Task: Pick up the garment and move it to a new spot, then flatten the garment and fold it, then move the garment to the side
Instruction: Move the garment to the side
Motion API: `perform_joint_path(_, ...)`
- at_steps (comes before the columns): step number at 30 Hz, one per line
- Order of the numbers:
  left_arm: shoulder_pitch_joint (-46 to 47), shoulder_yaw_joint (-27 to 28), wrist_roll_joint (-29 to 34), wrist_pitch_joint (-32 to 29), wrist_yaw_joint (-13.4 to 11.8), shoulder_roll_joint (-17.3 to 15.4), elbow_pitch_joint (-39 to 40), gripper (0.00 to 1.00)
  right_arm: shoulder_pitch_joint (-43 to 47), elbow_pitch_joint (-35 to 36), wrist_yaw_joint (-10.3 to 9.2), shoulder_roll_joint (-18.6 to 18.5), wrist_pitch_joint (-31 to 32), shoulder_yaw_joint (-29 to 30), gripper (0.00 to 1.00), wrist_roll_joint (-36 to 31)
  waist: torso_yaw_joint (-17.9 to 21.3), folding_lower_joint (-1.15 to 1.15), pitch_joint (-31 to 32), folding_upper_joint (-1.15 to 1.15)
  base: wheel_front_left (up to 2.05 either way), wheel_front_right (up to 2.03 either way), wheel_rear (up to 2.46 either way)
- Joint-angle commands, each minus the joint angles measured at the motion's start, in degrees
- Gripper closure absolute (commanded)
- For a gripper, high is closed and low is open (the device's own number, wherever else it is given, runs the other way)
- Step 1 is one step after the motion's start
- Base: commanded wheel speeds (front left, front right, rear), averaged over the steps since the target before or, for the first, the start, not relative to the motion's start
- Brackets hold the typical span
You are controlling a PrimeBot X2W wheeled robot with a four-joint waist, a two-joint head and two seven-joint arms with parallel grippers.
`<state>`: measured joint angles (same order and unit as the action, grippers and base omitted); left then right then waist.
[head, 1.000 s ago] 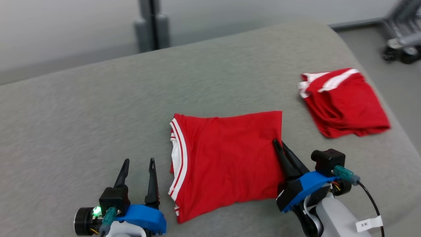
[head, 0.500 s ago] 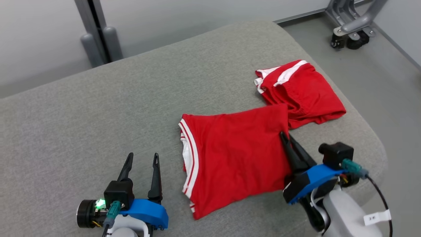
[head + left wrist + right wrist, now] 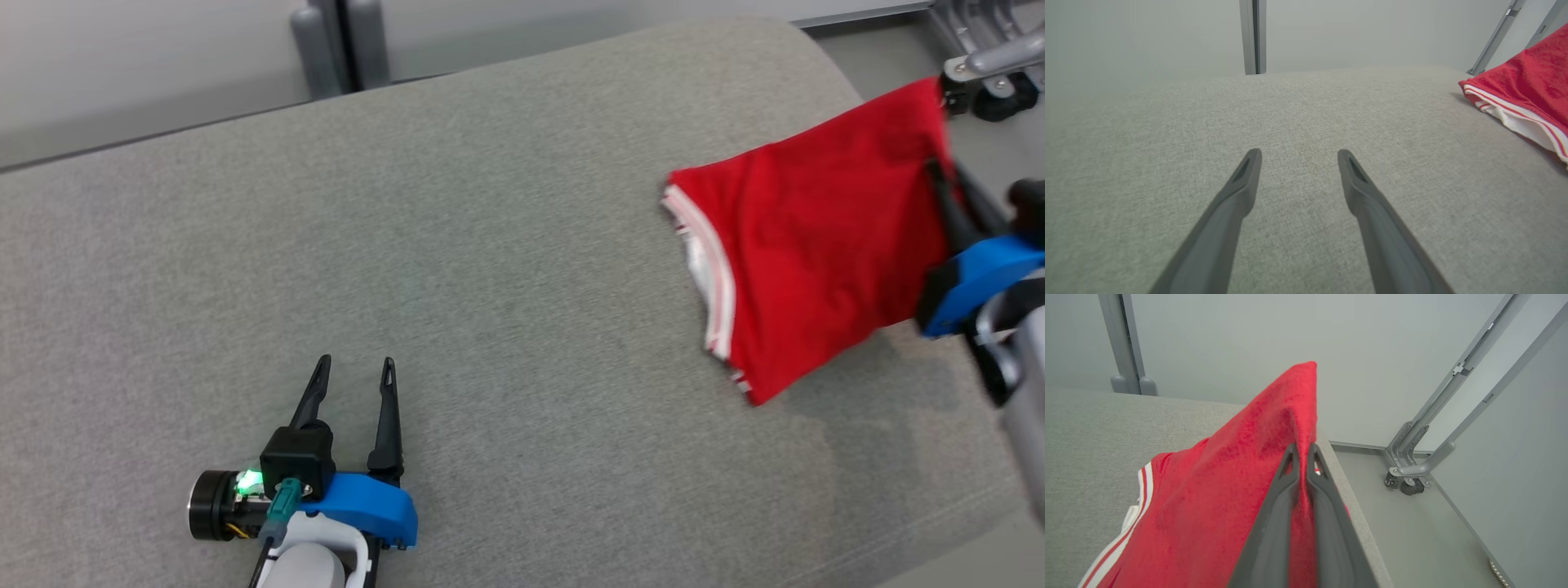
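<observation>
Red folded garment (image 3: 816,245), white-striped trim on its left edge; right edge raised, pinched in the right claw (image 3: 943,169); remainder slopes down over the tabletop (image 3: 490,245).

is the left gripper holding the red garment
No, the left gripper is open over bare cushion, apart from the red garment.

Right claw (image 3: 1301,451) clamped on the red garment (image 3: 1220,486) — fabric rises to a peak above the fingertips, white-striped trim at lower left. Grey tabletop (image 3: 1094,428) beneath — wheeled metal frame (image 3: 1410,473) on the floor (image 3: 1412,539), right.
</observation>
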<state>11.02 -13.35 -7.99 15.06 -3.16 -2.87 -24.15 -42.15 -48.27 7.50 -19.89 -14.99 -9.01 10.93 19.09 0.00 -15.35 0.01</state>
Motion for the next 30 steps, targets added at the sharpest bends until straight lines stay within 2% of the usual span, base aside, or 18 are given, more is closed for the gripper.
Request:
perform_joint_path(1, 1.2, 0.1, 0.6, 0.1, 0.0, 0.0, 0.2, 0.0, -2.7, -2.6, 0.0, -2.9, -0.2, 1.6, 1.0, -2.8, -2.2, 0.0, -1.9, -0.01, 0.0, 0.0, 0.0)
perform_joint_path(6, 1.6, 0.1, 0.3, 0.1, -0.4, 0.0, 0.2, 0.0, -5.3, -8.6, -0.01, -6.3, -0.2, 7.2, 1.0, -7.6, -3.9, 0.0, -3.1, -0.01, 0.0, 0.0, 0.0)
perform_joint_path(7, 1.7, 0.1, 0.2, 0.1, -0.4, 0.0, 0.2, 0.0, -5.7, -10.1, -0.01, -7.0, -0.2, 9.3, 0.69, -8.8, -4.1, 0.0, -3.3, -0.01, 0.0, 0.0, 0.0)
perform_joint_path(8, 1.9, 0.1, 0.1, 0.1, -0.6, 0.0, 0.2, 0.0, -6.3, -10.7, -0.01, -7.4, -0.3, 11.6, 0.54, -10.2, -4.4, 0.0, -3.4, -0.01, 0.0, 0.0, 0.0)
perform_joint_path(9, 2.0, 0.1, 0.0, 0.1, -0.7, 0.0, 0.3, 0.0, -6.7, -10.7, -0.01, -7.7, -0.3, 14.1, 0.0, -11.7, -4.7, 0.0, -3.5, -0.01, 0.0, 0.0, 0.0)
perform_joint_path(13, 2.3, 0.5, -0.2, 0.1, -1.2, 0.0, 0.9, 0.0, -5.3, -6.8, 0.0, -4.7, -0.2, 23.8, 0.0, -16.4, -5.5, 0.0, -3.8, -0.01, 0.0, 0.0, 0.0)
perform_joint_path(17, 2.3, 1.3, -0.3, 0.1, -1.6, 0.0, 1.4, 0.0, -3.2, 1.2, 0.0, 1.0, -0.2, 26.4, 0.0, -18.0, -6.0, 0.0, -3.3, -0.01, 0.0, 0.0, 0.0)
perform_joint_path(20, 2.0, 2.0, -0.4, 0.1, -1.8, 0.0, 1.9, 0.0, -0.8, 7.7, 0.0, 5.9, -0.2, 25.1, 0.0, -15.8, -6.6, 0.0, -2.8, -0.01, 0.0, 0.0, 0.0)
perform_joint_path(24, 1.8, 2.4, -1.3, 0.1, -2.5, 0.0, 3.2, 0.0, 4.2, 15.7, 0.0, 10.5, -0.2, 22.0, 0.0, -10.5, -8.5, 0.0, -1.9, -0.01, 0.0, 0.0, 0.0)
perform_joint_path(30, -0.1, 2.1, -2.3, 0.1, -3.0, 0.0, 4.1, 0.0, 12.8, 21.6, 0.0, 13.9, -0.2, 16.1, 0.0, -6.0, -11.8, 0.0, -0.4, -0.01, 0.0, 0.0, 0.0)
